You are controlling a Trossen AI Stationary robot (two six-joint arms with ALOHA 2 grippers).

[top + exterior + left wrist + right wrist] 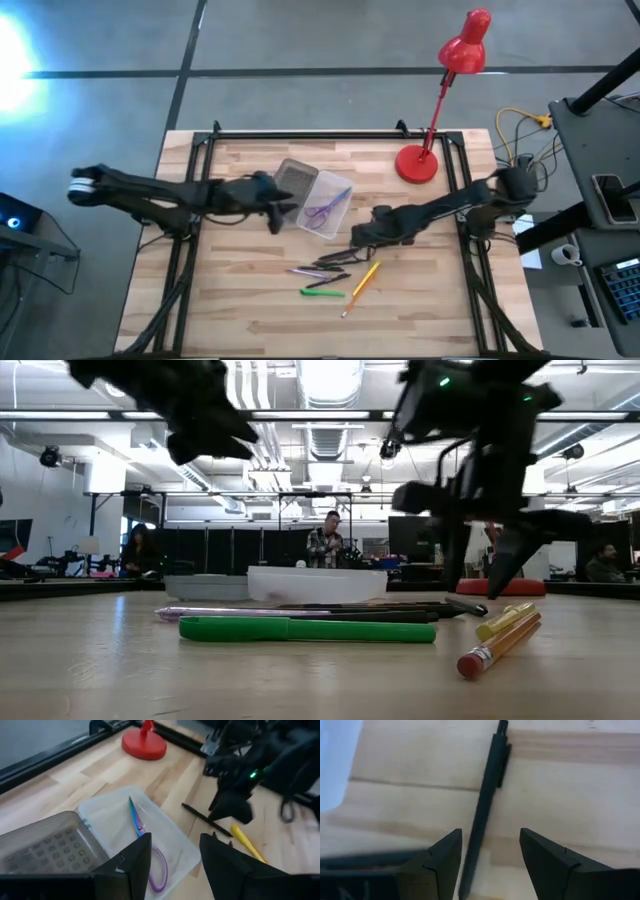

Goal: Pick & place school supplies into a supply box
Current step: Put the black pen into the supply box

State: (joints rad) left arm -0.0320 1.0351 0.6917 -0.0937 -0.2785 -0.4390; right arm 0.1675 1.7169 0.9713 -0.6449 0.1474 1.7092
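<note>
The supply box [330, 200] is a translucent case lying open on the table, its ribbed lid [295, 178] folded back flat. The purple-handled scissors [145, 840] lie inside it. My left gripper [172, 862] hovers open above the box's near end [280, 212]. A green pen [322, 292], a yellow pen, an orange pencil [360, 288] and several dark and pinkish pens [318, 270] lie flat on the wood. My right gripper [490, 852] is open and low over a dark pen [487, 800], one finger on either side of it [355, 240].
A red desk lamp stands with its base [417, 163] near the table's far right corner. Black rails [300, 135] run along the table's far edge and sides. Bare wood lies toward the near edge [250, 320]. People show in the room beyond [325, 540].
</note>
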